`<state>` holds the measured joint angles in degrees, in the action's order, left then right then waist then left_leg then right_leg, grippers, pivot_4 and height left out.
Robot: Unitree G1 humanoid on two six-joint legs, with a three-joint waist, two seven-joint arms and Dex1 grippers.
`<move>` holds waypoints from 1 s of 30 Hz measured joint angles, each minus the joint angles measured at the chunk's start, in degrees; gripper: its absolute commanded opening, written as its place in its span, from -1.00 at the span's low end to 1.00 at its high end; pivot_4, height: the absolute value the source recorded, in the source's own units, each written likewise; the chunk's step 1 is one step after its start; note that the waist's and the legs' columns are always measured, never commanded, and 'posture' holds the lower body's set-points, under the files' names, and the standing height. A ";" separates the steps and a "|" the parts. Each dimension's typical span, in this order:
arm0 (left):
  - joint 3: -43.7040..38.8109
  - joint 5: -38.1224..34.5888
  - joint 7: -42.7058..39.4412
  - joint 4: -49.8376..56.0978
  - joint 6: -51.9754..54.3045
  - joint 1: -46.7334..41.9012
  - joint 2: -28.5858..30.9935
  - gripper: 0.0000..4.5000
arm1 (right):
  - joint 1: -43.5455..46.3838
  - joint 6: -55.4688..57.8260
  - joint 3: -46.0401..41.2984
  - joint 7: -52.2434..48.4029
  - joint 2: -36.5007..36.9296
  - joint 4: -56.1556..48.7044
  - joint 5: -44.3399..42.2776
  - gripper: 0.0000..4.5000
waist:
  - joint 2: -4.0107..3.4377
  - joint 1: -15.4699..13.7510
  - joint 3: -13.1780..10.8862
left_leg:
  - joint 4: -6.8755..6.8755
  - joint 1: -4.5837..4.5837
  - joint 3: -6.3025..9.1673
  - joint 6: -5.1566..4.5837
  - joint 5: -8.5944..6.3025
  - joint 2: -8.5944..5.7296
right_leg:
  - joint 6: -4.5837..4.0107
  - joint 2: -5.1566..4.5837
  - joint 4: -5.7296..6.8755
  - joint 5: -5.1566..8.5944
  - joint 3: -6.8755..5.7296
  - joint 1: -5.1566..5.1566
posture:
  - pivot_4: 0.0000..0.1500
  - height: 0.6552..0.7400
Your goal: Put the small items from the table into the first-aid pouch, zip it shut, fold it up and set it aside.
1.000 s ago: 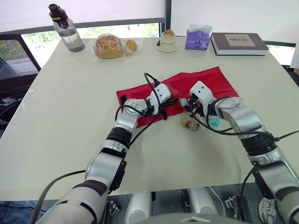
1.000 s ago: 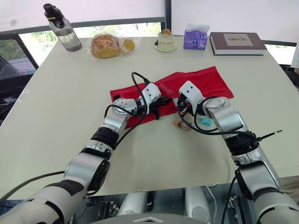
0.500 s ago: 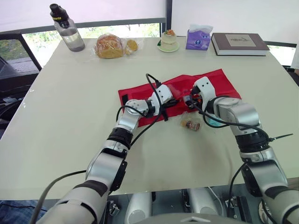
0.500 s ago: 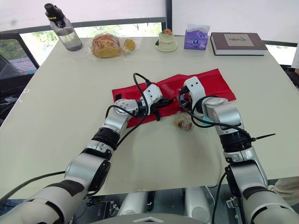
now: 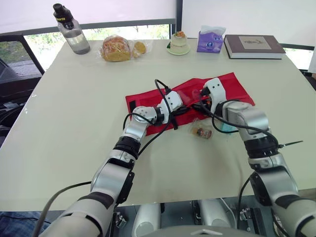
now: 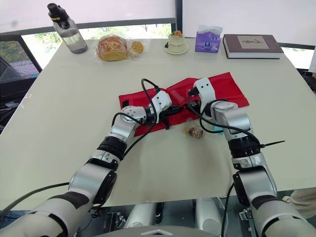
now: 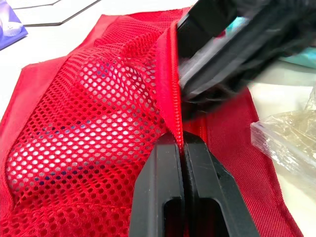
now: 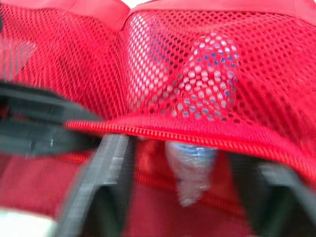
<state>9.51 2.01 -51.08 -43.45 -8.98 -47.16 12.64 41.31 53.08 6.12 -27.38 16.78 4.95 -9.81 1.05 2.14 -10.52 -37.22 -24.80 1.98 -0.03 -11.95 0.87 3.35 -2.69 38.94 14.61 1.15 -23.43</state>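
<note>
Right gripper [image 5: 200,98] is now sitting farther up on the pouch [image 5: 237,86] than one second ago, when it was hanging just beside the packet [image 5: 201,132]; the left gripper [image 5: 187,106] and the pouch are keeping their positions. The pouch is lying unfolded at the middle of the table [image 5: 74,123], its long side running obliquely toward the far right corner. The left gripper is pinching the zip [image 7: 174,98] edge of the mesh pocket [image 7: 89,128], with its fingers [image 7: 160,173] pressed together on the red tape. The right gripper is facing it at the pocket mouth with its fingers [image 8: 106,168] spread wide apart, gripping nothing. A small clear item [image 8: 190,168] is lying between them, partly under the zip edge. White and blue contents [image 8: 207,84] are showing through the mesh. Two small items are lying outside the pouch, just off its near edge: the packet, and a teal item [image 5: 229,128] beside the right forearm. Along the far edge of the table, a bottle [image 5: 71,32], bread [image 5: 115,48], a cake dish [image 5: 177,43], a tissue pack [image 5: 210,39] and a book [image 5: 253,45] are standing well apart from the pouch.
</note>
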 measured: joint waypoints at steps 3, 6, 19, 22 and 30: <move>-0.05 0.00 -0.12 -0.05 0.00 -0.06 0.49 -1.00 | -1.38 1.82 0.30 -1.16 2.03 -3.91 -0.39 0.28 | 0.00 0.16 0.00 | 0.00 0.03 0.01 0.00 0.00 0.01 | 0.00 0.01 0.02 0.00 0.00 0.00 | 1.00 1.00; -0.07 -0.09 -0.34 -0.13 0.00 -0.20 0.50 -1.00 | -2.52 2.82 0.87 -1.74 3.37 -6.77 -0.67 0.28 | 0.00 0.11 0.00 | 0.00 0.03 0.04 0.00 0.00 0.01 | 0.00 0.02 0.05 0.00 -0.02 0.00 | 1.00 1.00; -2.26 -3.89 -3.62 -2.32 1.24 -0.90 0.12 -1.00 | -6.05 2.57 4.71 -2.83 7.95 -12.95 0.54 -0.51 | 0.00 0.09 0.00 | -0.02 0.01 0.01 0.00 0.00 0.01 | 0.00 0.01 0.00 0.00 0.00 0.00 | 1.00 1.00; -2.26 -3.89 -3.83 -2.36 1.12 -0.92 0.15 -1.00 | -6.05 1.67 4.71 -2.21 7.70 -12.47 0.93 -0.95 | 0.00 0.09 0.00 | -0.02 0.01 0.01 0.00 0.00 0.00 | 0.00 0.01 0.00 0.00 0.00 0.00 | 1.00 1.00; -2.12 -3.84 -5.05 -2.38 0.61 -0.91 0.08 -1.00 | -5.77 -4.16 5.66 0.64 4.66 -5.69 4.23 -0.98 | 0.00 0.06 0.00 | -0.02 0.02 0.01 0.00 0.00 0.00 | 0.00 0.01 0.02 0.00 0.00 0.00 | 1.00 1.00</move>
<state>7.39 -1.83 -56.13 -45.83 -8.37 -48.07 12.72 35.54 48.92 11.78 -26.74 21.43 -0.75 -5.58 1.05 2.19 -10.52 -37.23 -24.78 1.99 -0.03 -11.95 0.88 3.35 -2.68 38.96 14.62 1.15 -23.42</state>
